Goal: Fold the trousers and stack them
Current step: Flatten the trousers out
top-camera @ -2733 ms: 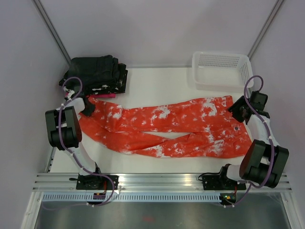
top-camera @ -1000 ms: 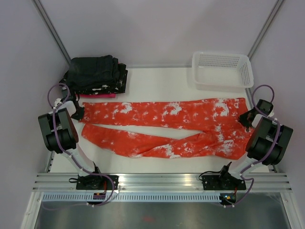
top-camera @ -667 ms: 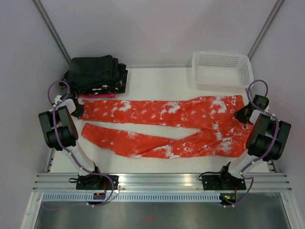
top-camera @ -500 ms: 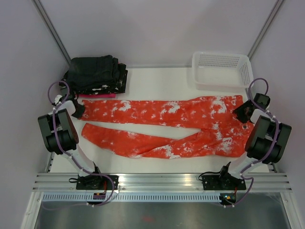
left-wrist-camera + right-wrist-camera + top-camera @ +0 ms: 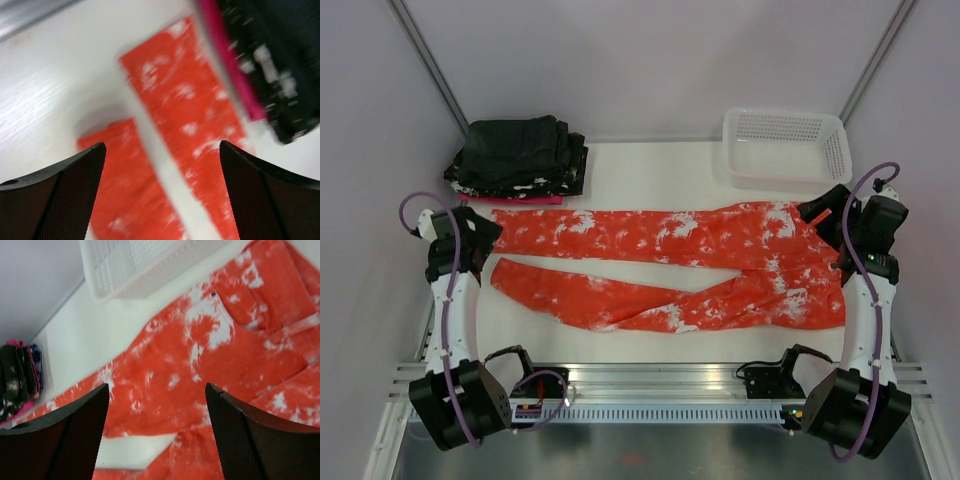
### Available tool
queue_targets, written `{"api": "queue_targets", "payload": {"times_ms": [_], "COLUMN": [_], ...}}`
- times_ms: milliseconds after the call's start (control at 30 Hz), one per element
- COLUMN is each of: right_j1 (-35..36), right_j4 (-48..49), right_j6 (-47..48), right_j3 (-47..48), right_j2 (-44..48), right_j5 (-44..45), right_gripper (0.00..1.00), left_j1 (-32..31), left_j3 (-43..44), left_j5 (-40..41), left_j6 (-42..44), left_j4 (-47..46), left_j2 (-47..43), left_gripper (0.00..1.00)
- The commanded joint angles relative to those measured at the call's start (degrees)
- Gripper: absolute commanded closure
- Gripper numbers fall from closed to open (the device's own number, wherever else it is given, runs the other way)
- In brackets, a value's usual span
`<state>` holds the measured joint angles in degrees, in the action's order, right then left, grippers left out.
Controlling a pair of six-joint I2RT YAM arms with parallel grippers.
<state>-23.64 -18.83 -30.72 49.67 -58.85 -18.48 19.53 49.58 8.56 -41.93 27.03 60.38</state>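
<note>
The orange-red trousers (image 5: 720, 250) with white splotches lie flat across the table, waist at the right and both legs running left. My left gripper (image 5: 480, 230) hovers open by the two leg ends, holding nothing. In the left wrist view the trousers' leg ends (image 5: 185, 105) lie below the open gripper (image 5: 162, 200), blurred. My right gripper (image 5: 820, 212) stands open at the far corner of the waist. In the right wrist view the trousers (image 5: 210, 365) spread under the open gripper (image 5: 157, 440), with nothing between its fingers.
A white mesh basket (image 5: 785, 145) stands at the back right, also seen in the right wrist view (image 5: 140, 265). A stack of black folded garments (image 5: 520, 155) sits at the back left on a pink cloth (image 5: 510, 200). A metal rail (image 5: 660, 380) runs along the near edge.
Both grippers have opened and let go of the trousers, then lifted and drawn back. The trousers now lie stretched flat.
</note>
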Motion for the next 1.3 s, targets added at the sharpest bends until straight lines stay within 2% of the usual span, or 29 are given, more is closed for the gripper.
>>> {"api": "queue_targets", "payload": {"times_ms": [0,133,267,300,400,500,533,600,633,667,733,867,1033,1100,1133,1200,1233,1267], "right_j1": [1.49,1.67,1.67,1.67,1.67,1.67,1.67,1.67,1.67,1.67,1.67,1.93,2.90,3.07,3.16,3.25,3.33,3.34], "right_j4": [-7.52,-7.71,-6.66,-6.57,-6.92,-7.53,-7.62,-8.15,-8.24,-8.41,-8.59,-7.80,-7.45,-6.92,-6.84,-6.31,-6.31,-6.31], "right_j6": [1.62,2.16,1.45,1.37,1.63,1.89,1.89,1.98,2.33,2.33,2.59,2.24,2.33,2.07,1.98,1.89,1.89,1.89], "right_j3": [-4.48,-8.00,-9.24,-9.07,-8.63,-8.10,-8.10,-8.19,-8.27,-8.36,-8.62,-8.45,-7.66,-8.09,-8.27,-8.97,-9.15,-9.41], "right_j2": [2.33,4.18,4.27,4.10,3.83,3.39,3.39,3.22,3.13,2.87,2.34,0.58,-0.83,-1.09,-1.09,-0.83,-0.74,-0.65], "right_j5": [-1.83,-2.61,-2.96,-3.05,-3.06,-2.53,-2.53,-2.44,-2.18,-1.74,-1.65,-2.70,-2.79,-2.79,-2.79,-2.79,-2.62,-2.53], "right_gripper": [0.16,0.16,0.16,0.16,0.16,0.16,0.16,0.16,0.16,0.16,0.16,0.16,0.16,0.16,0.16,0.16,0.16,0.16], "left_j1": [-0.19,-0.11,-0.02,-0.10,-0.02,-0.02,-0.10,-0.10,-0.02,-0.10,-0.10,-0.02,-0.11,-0.11,-0.11,-0.11,-0.11,-0.11], "left_j3": [-8.60,-12.13,-13.55,-13.29,-11.71,-11.09,-11.17,-11.44,-11.26,-10.65,-9.86,-7.23,-1.42,-1.24,-1.50,-2.56,-2.82,-3.00], "left_j5": [2.76,10.24,5.26,4.28,1.99,0.59,0.67,1.46,2.07,4.43,8.38,18.76,25.18,26.25,25.81,25.55,25.37,25.46], "left_j6": [-1.12,-7.36,-10.80,-10.28,-9.22,-8.52,-8.52,-8.61,-8.69,-9.39,-11.67,-15.63,-18.27,-19.68,-19.94,-20.73,-21.17,-21.17], "left_j4": [8.83,10.77,5.59,2.97,-0.64,-2.85,-2.94,-2.86,-0.77,1.17,8.69,18.13,30.35,33.26,33.44,33.88,33.88,33.97], "left_j2": [-2.89,-2.55,4.29,8.40,16.05,18.80,18.72,17.59,15.32,13.82,7.43,-3.67,-5.01,-4.75,-4.92,-5.36,-5.45,-5.62], "left_gripper": [0.01,0.01,0.01,0.01,0.07,0.22,0.37,0.56,0.78,0.88,0.98,0.98,0.95,0.86,0.72,0.55,0.43,0.38]}}
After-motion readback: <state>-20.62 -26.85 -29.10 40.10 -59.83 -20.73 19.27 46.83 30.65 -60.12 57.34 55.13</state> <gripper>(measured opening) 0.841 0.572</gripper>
